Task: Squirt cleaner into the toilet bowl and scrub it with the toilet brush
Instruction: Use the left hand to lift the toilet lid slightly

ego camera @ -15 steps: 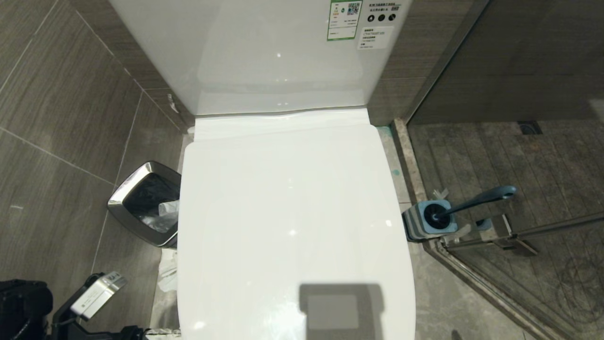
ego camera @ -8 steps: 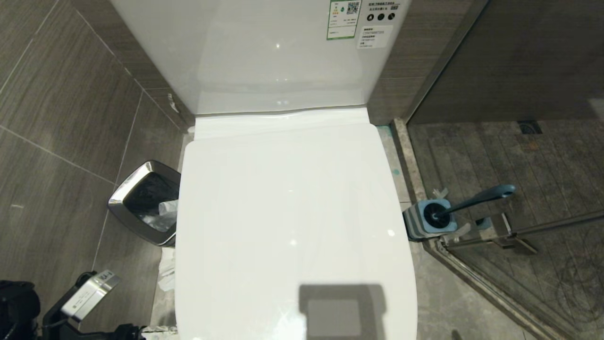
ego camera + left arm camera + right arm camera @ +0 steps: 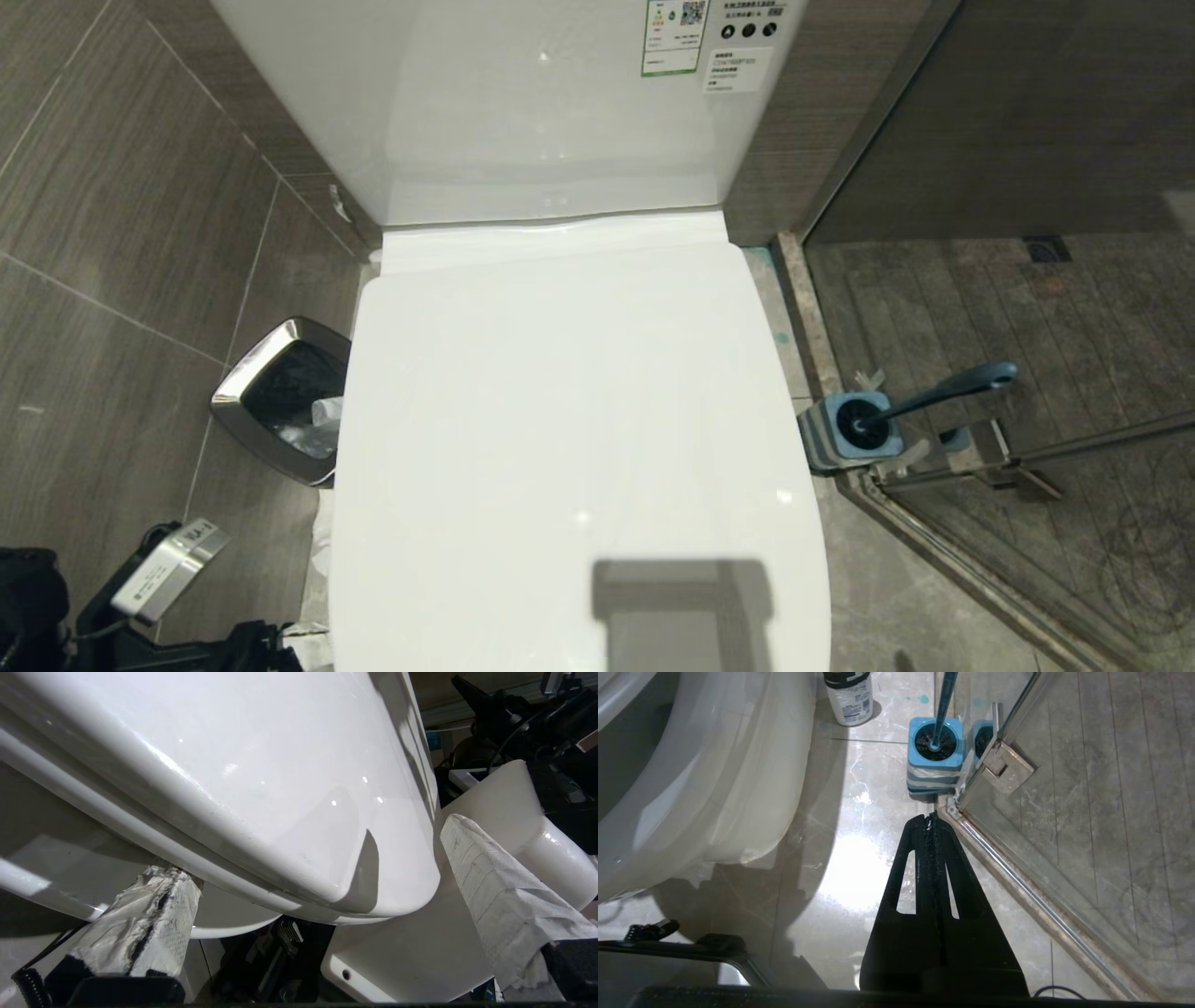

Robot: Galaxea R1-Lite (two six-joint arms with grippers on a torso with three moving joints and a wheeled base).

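Now the left hand (image 3: 317, 896), fingers spread wide, sits at the partly raised lid's (image 3: 579, 420) near-left edge; the right hand (image 3: 930, 816) is shut, and the toilet brush (image 3: 934, 397) stands in its holder far right.

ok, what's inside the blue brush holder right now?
The toilet brush stands in the holder: its black bristle head fills the opening and the handle leans out, away from the toilet. The holder's inside below the bristles is covered.

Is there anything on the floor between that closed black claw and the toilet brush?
No. In the right wrist view, only bare floor lies between the shut right gripper and the toilet brush in its holder.
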